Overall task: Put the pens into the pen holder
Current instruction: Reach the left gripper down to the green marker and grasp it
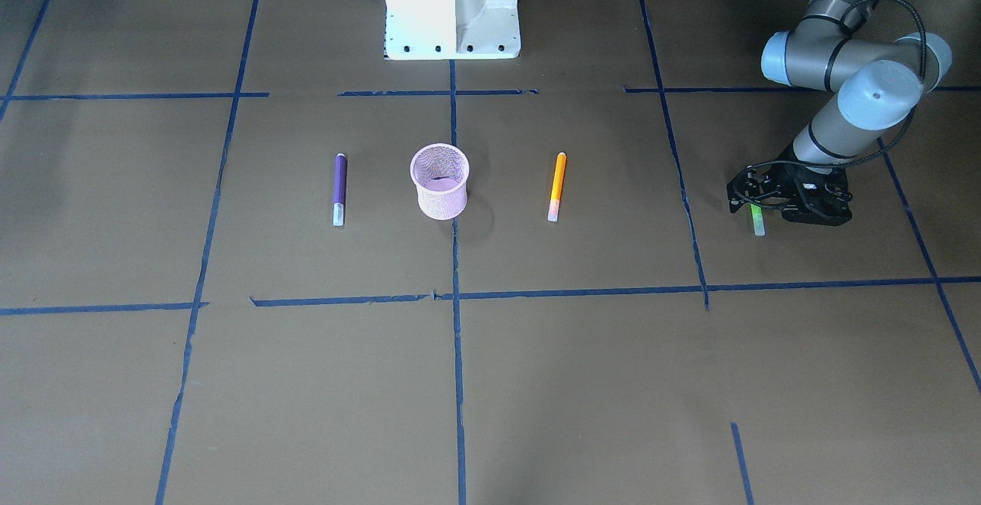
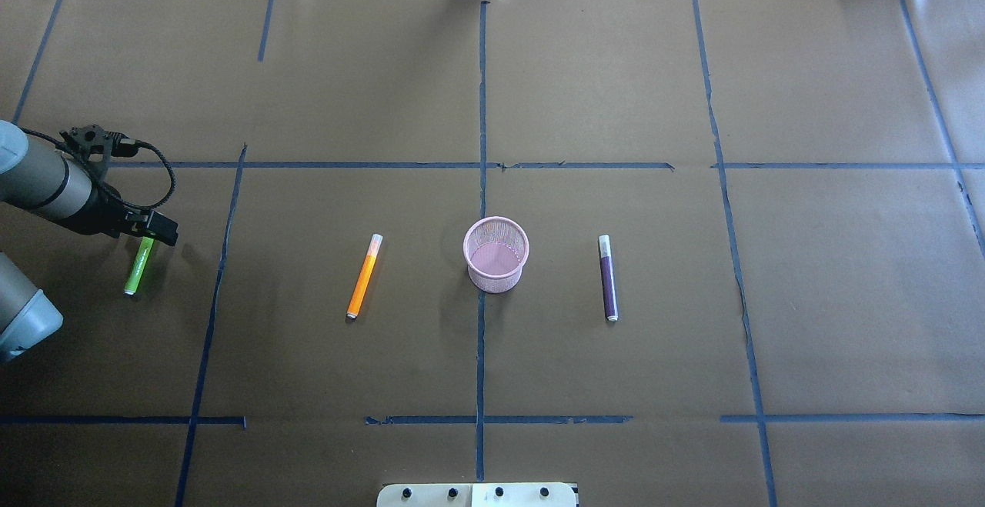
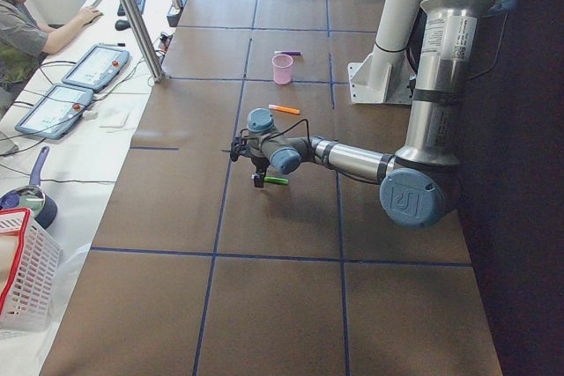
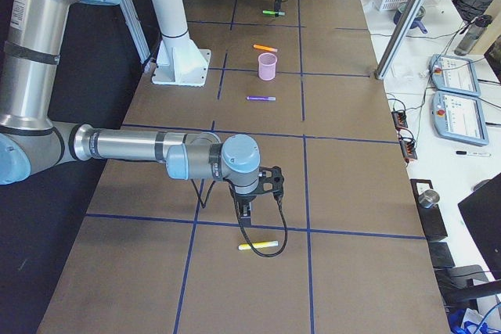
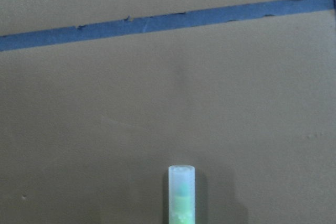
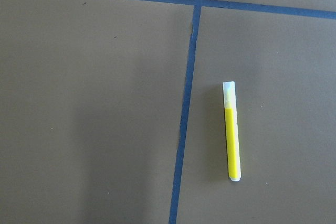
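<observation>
The pink mesh pen holder (image 2: 496, 255) stands upright at the table's middle, also in the front view (image 1: 441, 183). The orange pen (image 2: 364, 276) lies to its left and the purple pen (image 2: 608, 277) to its right. The green pen (image 2: 138, 267) lies far left. My left gripper (image 2: 154, 230) hangs just above it, fingers apart, and the pen's pale cap shows in the left wrist view (image 5: 181, 192). My right gripper (image 4: 246, 209) hovers above a yellow pen (image 6: 232, 132); I cannot tell whether it is open or shut.
The white robot base (image 1: 452, 7) stands behind the holder. Blue tape lines (image 2: 481, 184) cross the brown table. An operator (image 3: 26, 15) sits at a side desk with tablets, and a white basket (image 3: 22, 279) stands beyond the table's edge.
</observation>
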